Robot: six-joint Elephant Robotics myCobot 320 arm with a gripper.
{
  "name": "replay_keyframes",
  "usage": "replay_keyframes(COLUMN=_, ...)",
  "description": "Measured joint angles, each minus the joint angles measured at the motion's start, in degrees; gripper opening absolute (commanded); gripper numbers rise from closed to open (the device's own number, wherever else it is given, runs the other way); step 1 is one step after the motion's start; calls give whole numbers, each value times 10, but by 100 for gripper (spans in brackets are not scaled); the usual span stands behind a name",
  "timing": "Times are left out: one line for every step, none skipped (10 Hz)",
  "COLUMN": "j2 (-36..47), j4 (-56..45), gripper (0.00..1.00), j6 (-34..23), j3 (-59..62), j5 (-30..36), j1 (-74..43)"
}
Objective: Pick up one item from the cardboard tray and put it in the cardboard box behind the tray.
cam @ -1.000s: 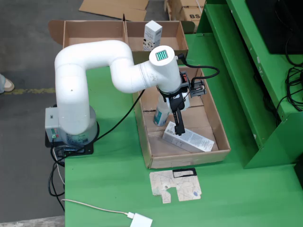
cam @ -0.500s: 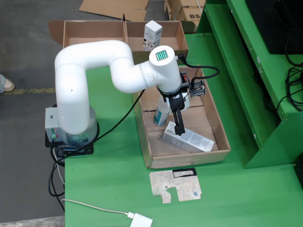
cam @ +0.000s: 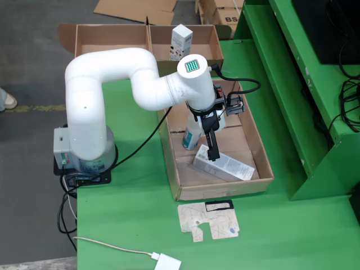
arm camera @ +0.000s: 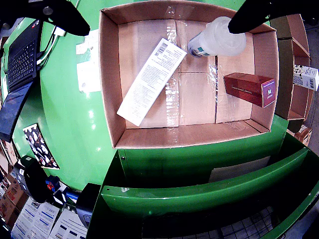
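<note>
The gripper [cam: 211, 153] is held released above the tray [arm camera: 110, 84]; the long white box [arm camera: 152, 81] is seen between 11 and 12 o'clock.

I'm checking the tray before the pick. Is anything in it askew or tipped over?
Yes. In the view that rides on the gripper, the long white box lies diagonally, flat on the cardboard tray floor. The bottle stands upright. The red box looks fine.
</note>
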Motion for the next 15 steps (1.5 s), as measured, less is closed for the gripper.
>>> replay_keyframes(j2=0, j4=0, gripper=100, j6=0, j3=0, j5=0, j1=0)
replay_keyframes(j2=0, j4=0, gripper=100, j6=0, j3=0, j5=0, j1=0)
replay_keyframes(j2=0, j4=0, gripper=100, j6=0, j3=0, j5=0, j1=0)
replay_keyframes(j2=0, j4=0, gripper=100, j6=0, j3=0, j5=0, j1=0)
replay_keyframes(j2=0, j4=0, gripper=100, j6=0, j3=0, j5=0, j1=0)
replay_keyframes(j2=0, j4=0, gripper=100, j6=0, j3=0, j5=0, j1=0)
replay_keyframes(j2=0, j4=0, gripper=100, j6=0, j3=0, j5=0, j1=0)
replay_keyframes(j2=0, j4=0, gripper=100, j6=0, j3=0, j5=0, j1=0)
replay_keyframes(j2=0, j4=0, gripper=100, j6=0, j3=0, j5=0, j1=0)
replay_keyframes(j2=0, j4=0, gripper=100, j6=0, j3=0, j5=0, j1=0)
replay_keyframes(j2=0, j4=0, gripper=100, j6=0, j3=0, j5=0, j1=0)
replay_keyframes(j2=0, j4=0, gripper=100, j6=0, j3=0, j5=0, j1=0)
replay_keyframes(j2=0, j4=0, gripper=100, j6=0, j3=0, j5=0, j1=0)
replay_keyframes(j2=0, j4=0, gripper=100, j6=1, j3=0, j5=0, j1=0)
replay_keyframes(j2=21, j4=0, gripper=100, j6=15, j3=-27, j5=-5, j1=18)
